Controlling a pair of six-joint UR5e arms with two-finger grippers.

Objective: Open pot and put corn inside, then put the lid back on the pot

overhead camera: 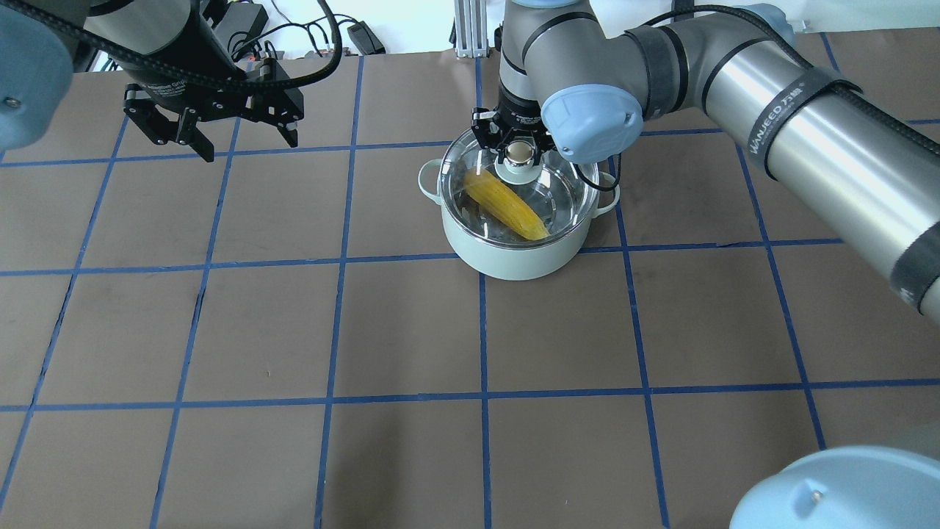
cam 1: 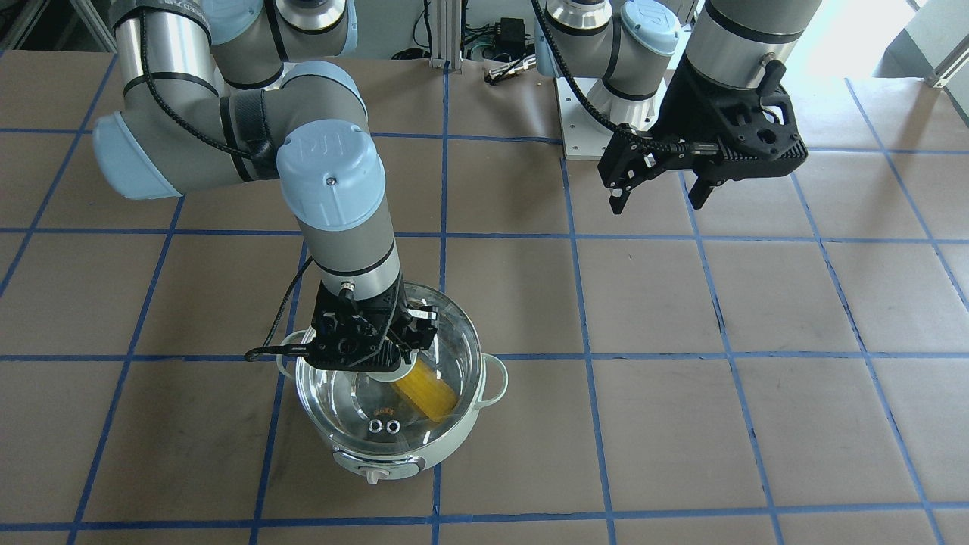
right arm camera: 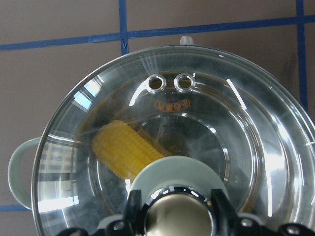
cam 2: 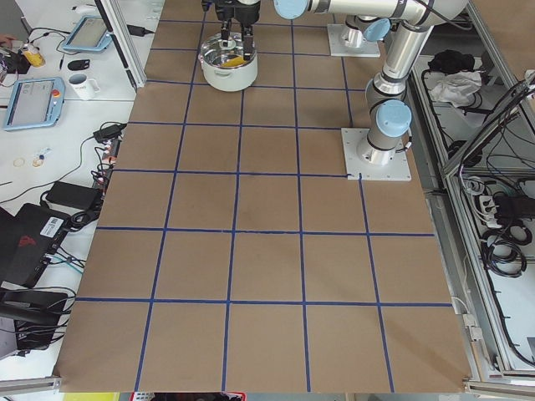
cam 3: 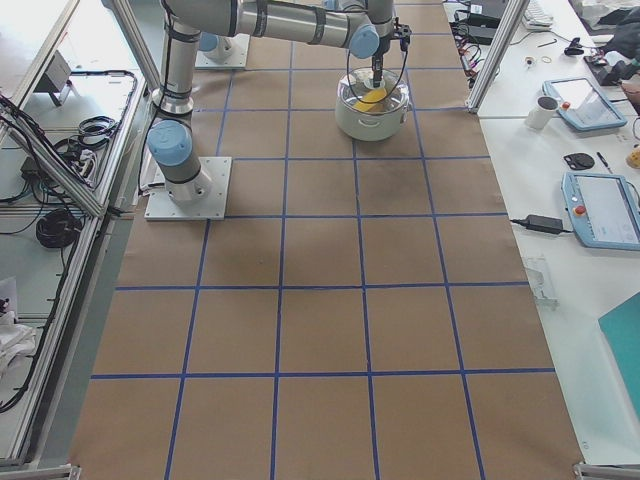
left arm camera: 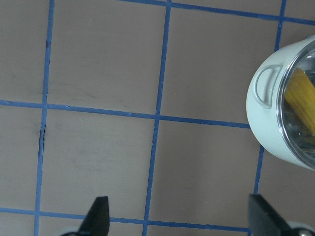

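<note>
- Lid (right arm camera: 246,128) sat over the pot (overhead camera: 514,257), with the corn (overhead camera: 507,206) lying slantwise inside under the glass. You could not tell whether the rim was seated all round.
- Right gripper (overhead camera: 519,152) stood straight above, its fingers narrow and closed on the knob (right arm camera: 177,221).
- If the lid rested off the rim, you risked it tilting or sliding on release. The corn's raised end near the wall could also have propped it up.
- Pulling up before the fingers parted would have lifted the lid off again, and a sideways drag could have shoved the pot.
- Table (overhead camera: 411,330) showed on every side of the pot, so a straight rise had room.
- Left gripper (cam 1: 657,198) hung wide open and holding nothing, well apart from the pot and out of your way.
</note>
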